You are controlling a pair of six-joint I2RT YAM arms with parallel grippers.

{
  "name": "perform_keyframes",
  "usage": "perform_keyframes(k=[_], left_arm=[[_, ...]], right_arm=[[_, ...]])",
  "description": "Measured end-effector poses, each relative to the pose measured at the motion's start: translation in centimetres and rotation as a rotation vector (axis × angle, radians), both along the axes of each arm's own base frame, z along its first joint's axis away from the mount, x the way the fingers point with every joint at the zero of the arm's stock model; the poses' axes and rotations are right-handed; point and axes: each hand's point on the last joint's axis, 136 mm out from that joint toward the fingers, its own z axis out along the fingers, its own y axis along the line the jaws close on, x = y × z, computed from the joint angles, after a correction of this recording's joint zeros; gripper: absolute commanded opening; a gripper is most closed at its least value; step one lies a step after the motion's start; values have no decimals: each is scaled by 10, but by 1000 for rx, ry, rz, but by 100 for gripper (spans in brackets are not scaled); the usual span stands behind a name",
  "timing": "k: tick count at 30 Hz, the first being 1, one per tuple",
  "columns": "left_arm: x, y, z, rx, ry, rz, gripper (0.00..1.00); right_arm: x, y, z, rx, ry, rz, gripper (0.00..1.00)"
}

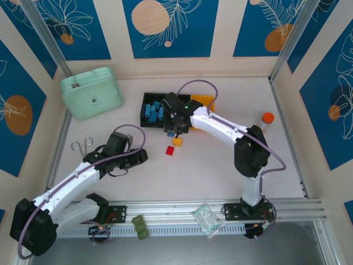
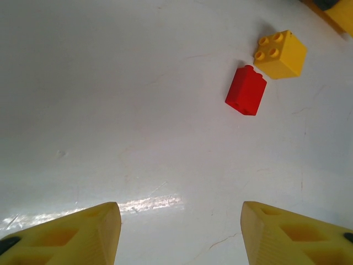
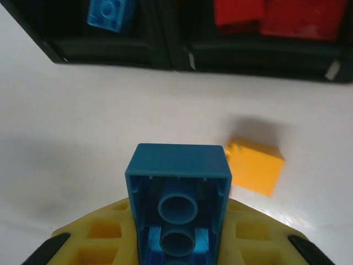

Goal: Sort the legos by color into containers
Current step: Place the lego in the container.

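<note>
We see the right gripper point(image 1: 175, 126) clenched on a blue lego point(image 3: 177, 187) at the near edge of the containers point(image 1: 145, 104). Their left bin holds blue bricks point(image 1: 153, 112) and the middle bin holds red bricks point(image 3: 276, 16). A yellow lego point(image 1: 177, 141) and a red lego point(image 1: 170, 149) lie on the table point(image 1: 220, 165) just before the containers. The left gripper point(image 2: 179, 221) hangs farther from them, jaws parted and empty.

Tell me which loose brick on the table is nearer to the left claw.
The red brick; the yellow brick, studs showing, lies just beyond it, farther from the left claw.
</note>
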Motion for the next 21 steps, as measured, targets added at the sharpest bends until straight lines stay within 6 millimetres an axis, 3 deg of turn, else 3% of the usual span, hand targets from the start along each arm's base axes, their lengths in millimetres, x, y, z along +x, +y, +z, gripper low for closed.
perform_keyframes(k=[15,21], left_arm=[[-12,8,-9,8,32,24,60],[-15,10,-14,12,47,30,60]], right_arm=[[75,64,0,123,-1,67,25],[103,70,-16,129,13,60,27]])
